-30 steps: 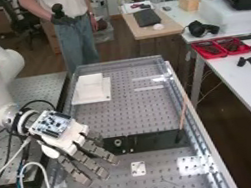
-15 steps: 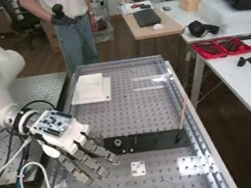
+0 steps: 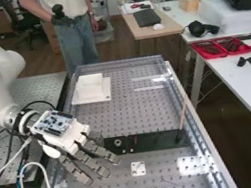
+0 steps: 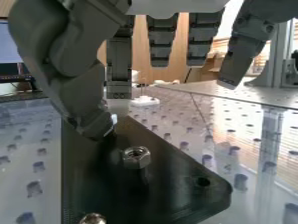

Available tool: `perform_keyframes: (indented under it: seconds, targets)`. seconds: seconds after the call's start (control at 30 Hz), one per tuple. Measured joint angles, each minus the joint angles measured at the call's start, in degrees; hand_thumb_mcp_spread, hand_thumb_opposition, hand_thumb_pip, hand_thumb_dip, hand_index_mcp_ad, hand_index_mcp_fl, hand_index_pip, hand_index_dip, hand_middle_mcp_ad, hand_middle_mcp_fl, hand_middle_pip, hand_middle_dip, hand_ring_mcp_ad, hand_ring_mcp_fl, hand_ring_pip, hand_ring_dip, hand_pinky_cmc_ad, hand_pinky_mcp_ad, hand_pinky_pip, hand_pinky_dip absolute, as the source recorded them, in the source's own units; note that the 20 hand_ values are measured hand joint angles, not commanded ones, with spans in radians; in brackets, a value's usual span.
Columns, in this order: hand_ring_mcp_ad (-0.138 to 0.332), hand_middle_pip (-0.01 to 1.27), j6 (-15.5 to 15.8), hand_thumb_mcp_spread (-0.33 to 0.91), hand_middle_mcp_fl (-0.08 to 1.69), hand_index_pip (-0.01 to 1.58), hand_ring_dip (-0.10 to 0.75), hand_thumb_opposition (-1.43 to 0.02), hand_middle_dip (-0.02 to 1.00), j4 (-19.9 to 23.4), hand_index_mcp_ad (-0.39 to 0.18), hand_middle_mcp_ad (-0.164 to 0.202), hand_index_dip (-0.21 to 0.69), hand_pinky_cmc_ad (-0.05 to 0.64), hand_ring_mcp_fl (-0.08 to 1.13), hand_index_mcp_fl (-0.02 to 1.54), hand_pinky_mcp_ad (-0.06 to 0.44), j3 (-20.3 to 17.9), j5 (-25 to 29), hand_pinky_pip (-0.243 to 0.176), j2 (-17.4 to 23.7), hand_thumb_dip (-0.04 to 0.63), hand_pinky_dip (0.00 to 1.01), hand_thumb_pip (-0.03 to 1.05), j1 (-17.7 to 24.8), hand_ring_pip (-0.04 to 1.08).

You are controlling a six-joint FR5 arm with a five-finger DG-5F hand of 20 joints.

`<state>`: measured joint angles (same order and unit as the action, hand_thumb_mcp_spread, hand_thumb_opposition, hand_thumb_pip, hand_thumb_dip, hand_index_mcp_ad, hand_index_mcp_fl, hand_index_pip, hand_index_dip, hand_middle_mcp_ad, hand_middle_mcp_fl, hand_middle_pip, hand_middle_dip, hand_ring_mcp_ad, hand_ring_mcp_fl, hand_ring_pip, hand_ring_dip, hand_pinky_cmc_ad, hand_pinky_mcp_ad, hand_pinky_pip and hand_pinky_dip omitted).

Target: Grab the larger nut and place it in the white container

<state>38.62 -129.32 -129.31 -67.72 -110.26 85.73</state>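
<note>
The hand (image 3: 72, 141) is over the near part of the perforated bench top (image 3: 122, 115), beside one end of the black plate (image 3: 158, 140). Its fingers are extended and spread, pinching nothing. In the wrist view, the thumb bends down over the black plate, its tip near the larger nut (image 4: 136, 156) but apart from it, with a visible gap between them.

The larger nut is a metal hex nut, resting on the black plate with its hole facing up. A second, smaller metal piece (image 4: 93, 219) is on the same plate, near the nut; it is partly cut off, and its exact form cannot be told. A round hole is visible near one corner of the plate.

The white container (image 3: 90, 82) stands upright on a flat white base (image 3: 103, 96) toward the far end of the bench top, well apart from the hand and the nut. Its interior cannot be made out. A small white square piece with holes (image 3: 138, 169) lies on the near side of the black plate. A thin brown stick (image 3: 183, 113) leans at a slant by the plate's other end.
</note>
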Motion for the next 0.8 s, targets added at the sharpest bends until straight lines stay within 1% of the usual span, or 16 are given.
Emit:
perform_keyframes:
  seconds: [0.13, 0.2, 0.3, 0.37, 0.43, 0.7, 0.73, 0.8]
  targets:
    - [0.164, 0.12, 0.27, 0.32, 0.02, 1.55, 0.152, -0.88, 0.22, 0.00, -0.176, 0.051, 0.168, 0.391, 0.00, 0.01, 0.312, -0.01, 0.00, -0.094, -0.06, 0.220, 0.62, 0.80, -0.06, 0.14]
    - [0.164, 0.12, 0.34, 0.32, 0.02, 1.54, 0.152, -0.88, 0.22, 0.03, -0.176, 0.051, 0.164, 0.391, 0.00, 0.01, 0.312, -0.03, 0.02, -0.094, -0.07, 0.237, 0.62, 0.80, -0.08, 0.14]
    - [0.164, 0.12, 0.44, 0.32, 0.02, 1.55, 0.152, -0.88, 0.22, 0.08, -0.176, 0.051, 0.168, 0.391, 0.00, 0.01, 0.312, -0.04, 0.05, -0.094, -0.12, 0.237, 0.62, 0.80, -0.08, 0.14]
    - [0.164, 0.12, 0.50, 0.32, 0.02, 1.55, 0.148, -0.88, 0.22, 0.10, -0.176, 0.051, 0.154, 0.391, 0.00, 0.01, 0.312, -0.04, 0.04, -0.094, -0.18, 0.237, 0.63, 0.80, -0.07, 0.13]
    - [0.164, 0.12, 0.52, 0.32, 0.02, 1.55, 0.148, -0.88, 0.22, 0.16, -0.176, 0.051, 0.152, 0.391, 0.00, 0.01, 0.312, -0.05, 0.03, -0.094, -0.22, 0.237, 0.64, 0.80, -0.04, 0.16]
    - [0.164, 0.12, 0.40, 0.32, 0.02, 1.55, 0.138, -0.88, 0.21, 0.46, -0.176, 0.052, 0.155, 0.387, 0.00, 0.01, 0.312, 0.02, 0.04, -0.094, -0.49, 0.237, 0.64, 0.80, 0.16, 0.16]
    - [0.154, 0.12, 0.45, 0.32, 0.02, 1.55, 0.138, -0.88, 0.21, 0.52, -0.176, 0.051, 0.155, 0.384, 0.00, 0.01, 0.312, 0.03, 0.04, -0.091, -0.51, 0.237, 0.64, 0.80, 0.17, 0.15]
    - [0.148, 0.12, 0.48, 0.32, 0.02, 1.55, 0.138, -0.88, 0.21, 0.60, -0.176, 0.051, 0.140, 0.384, 0.00, 0.01, 0.312, 0.04, 0.06, -0.091, -0.54, 0.237, 0.64, 0.80, 0.19, 0.15]
